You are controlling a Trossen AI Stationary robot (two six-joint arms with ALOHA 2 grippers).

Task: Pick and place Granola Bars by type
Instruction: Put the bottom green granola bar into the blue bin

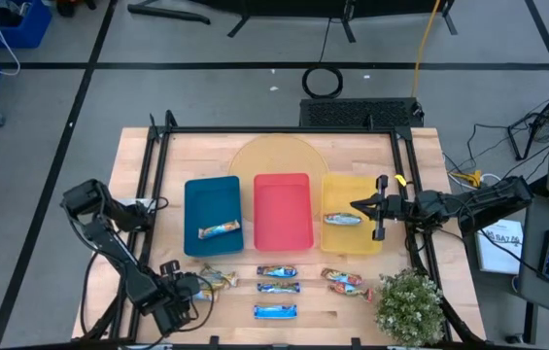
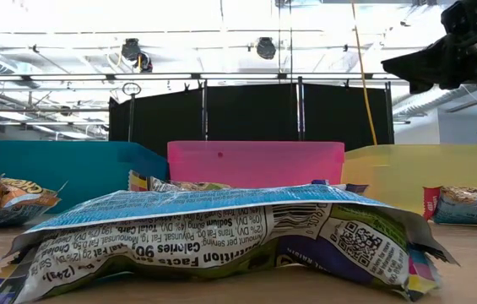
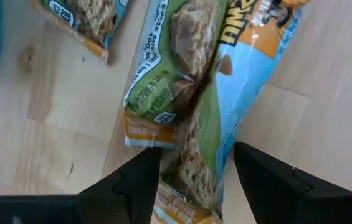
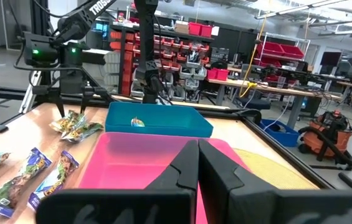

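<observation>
Two overlapping granola bars (image 3: 194, 106), one green-tan and one blue-orange, lie flat on the wood near the table's front left (image 1: 218, 279). My left gripper (image 3: 194, 177) points down over them, open, with a finger on either side of the blue-orange bar's end. My right gripper (image 1: 379, 208) hovers shut over the yellow tray (image 1: 366, 190). One bar (image 1: 221, 230) lies in the blue tray (image 1: 201, 199), another (image 1: 344, 219) in the yellow tray. Several more bars (image 1: 277, 288) lie along the front of the table. The red tray (image 1: 284, 194) holds none.
A small potted plant (image 1: 410, 303) stands at the front right corner. A round tan board (image 1: 274, 156) lies behind the trays. A black frame (image 1: 284, 131) runs around the table's back and sides. A blue-white bar (image 2: 221, 236) lies right in front of the low camera.
</observation>
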